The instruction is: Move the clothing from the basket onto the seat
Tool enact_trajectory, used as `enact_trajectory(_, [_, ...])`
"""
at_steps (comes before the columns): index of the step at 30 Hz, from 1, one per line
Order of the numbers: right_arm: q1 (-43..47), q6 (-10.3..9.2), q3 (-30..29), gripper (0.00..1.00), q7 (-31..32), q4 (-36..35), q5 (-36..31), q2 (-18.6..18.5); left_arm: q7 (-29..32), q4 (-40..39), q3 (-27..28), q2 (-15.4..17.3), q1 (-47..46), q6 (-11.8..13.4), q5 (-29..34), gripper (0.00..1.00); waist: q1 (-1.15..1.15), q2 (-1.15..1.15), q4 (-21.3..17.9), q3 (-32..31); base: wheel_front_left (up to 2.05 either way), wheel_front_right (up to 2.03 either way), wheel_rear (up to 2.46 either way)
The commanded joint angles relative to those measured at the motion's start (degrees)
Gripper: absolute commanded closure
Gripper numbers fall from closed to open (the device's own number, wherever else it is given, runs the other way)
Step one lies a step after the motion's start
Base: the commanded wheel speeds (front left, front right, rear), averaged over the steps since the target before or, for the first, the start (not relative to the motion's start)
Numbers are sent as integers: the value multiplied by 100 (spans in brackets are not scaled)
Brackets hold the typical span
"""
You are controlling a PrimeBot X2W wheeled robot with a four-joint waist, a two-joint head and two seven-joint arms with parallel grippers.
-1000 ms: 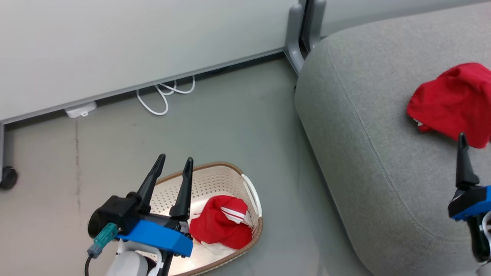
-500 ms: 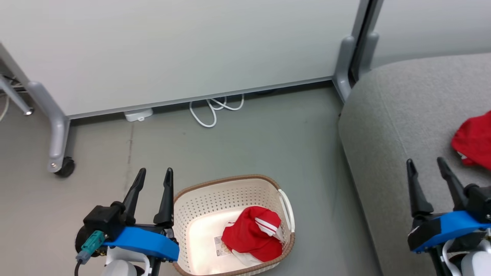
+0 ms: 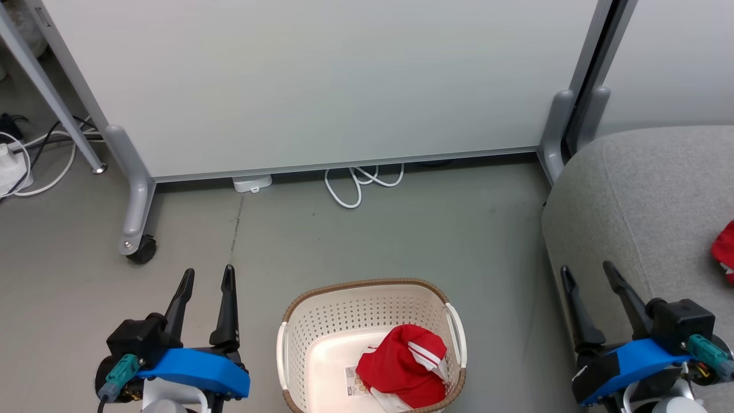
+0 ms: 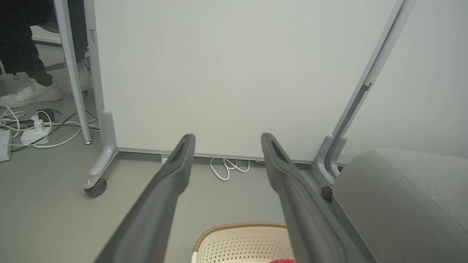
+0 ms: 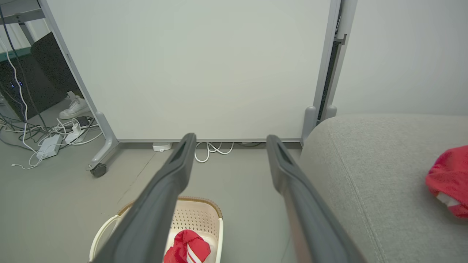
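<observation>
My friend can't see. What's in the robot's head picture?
A striped red garment lies in a cream basket between the open, empty left gripper and right gripper; a grey seat at right holds a second red garment.

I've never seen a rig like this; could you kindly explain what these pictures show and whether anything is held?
This is a wheeled robot with two arms. One picture looks down from its head: the blue-and-black claws are its left gripper and right gripper, both open and empty. The other two look along each gripper's dark fingers from wrist cameras. On the floor stands a cream basket holding a red striped garment; a red and white garment lies on the grey seat.
</observation>
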Motion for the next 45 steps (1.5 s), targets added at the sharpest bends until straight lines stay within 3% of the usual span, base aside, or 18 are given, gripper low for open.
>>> enact_trajectory(1, [118,1,38,0,-33,53,26,45,-16,75,61,-1,51,-10,43,0,1,0,55,-24,0,0,0])
enact_trajectory(33, [-92,1,148,0,-216,338,116,143,-16,220,215,-18,7,-10,45,0,1,0,-22,102,0,0,0])
enact_trajectory(45, [-406,1,187,0,-266,175,92,154,-16,263,37,54,-267,-10,26,0,1,0,-279,882,0,0,0])
